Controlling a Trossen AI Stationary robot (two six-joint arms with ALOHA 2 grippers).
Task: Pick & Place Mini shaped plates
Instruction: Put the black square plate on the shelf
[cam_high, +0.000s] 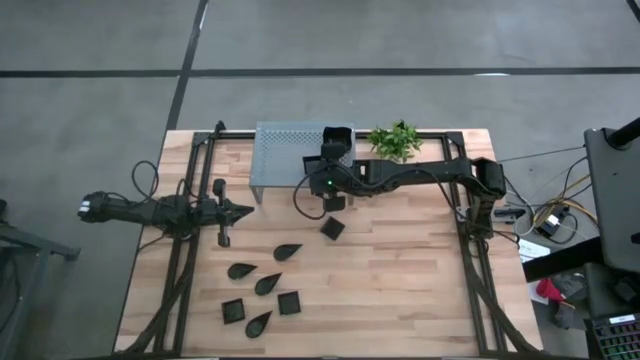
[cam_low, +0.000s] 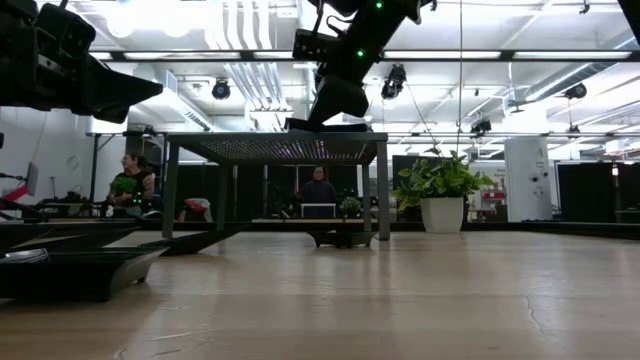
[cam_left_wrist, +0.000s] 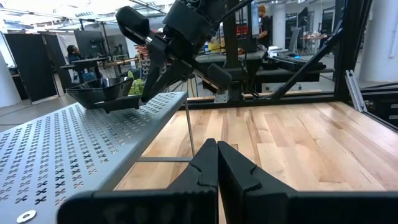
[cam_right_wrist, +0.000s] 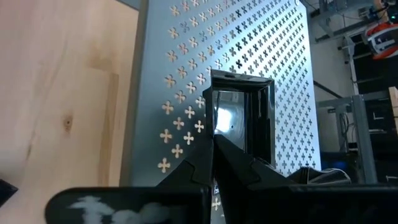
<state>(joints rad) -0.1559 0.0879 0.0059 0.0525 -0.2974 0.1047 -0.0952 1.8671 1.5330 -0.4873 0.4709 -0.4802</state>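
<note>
The right tool (cam_high: 334, 158) sits over the right end of the grey perforated shelf (cam_high: 285, 150), near the top centre of the high view, its fingers pinched shut on the rim of a square black plate (cam_right_wrist: 239, 118). In the right wrist view the plate stands just ahead of the closed fingertips, over the shelf's cross-shaped holes; the left wrist view shows the plate (cam_left_wrist: 106, 93) low at the shelf's edge, though whether it fully rests there I cannot tell. The step in hand looks like setting this plate down on the shelf. To do it well, the plate should come flat onto the metal, well inside the edge, before the fingers part, and the tool should then lift straight up so the glossy rim is not dragged.

The left tool (cam_high: 240, 211) waits closed and empty at the left of the surface (cam_high: 400, 270). The other mini shaped plates lie on the wood: one square (cam_high: 332, 228) below the right tool, and a cluster of leaf shapes and small squares (cam_high: 265, 285) at lower centre-left.
</note>
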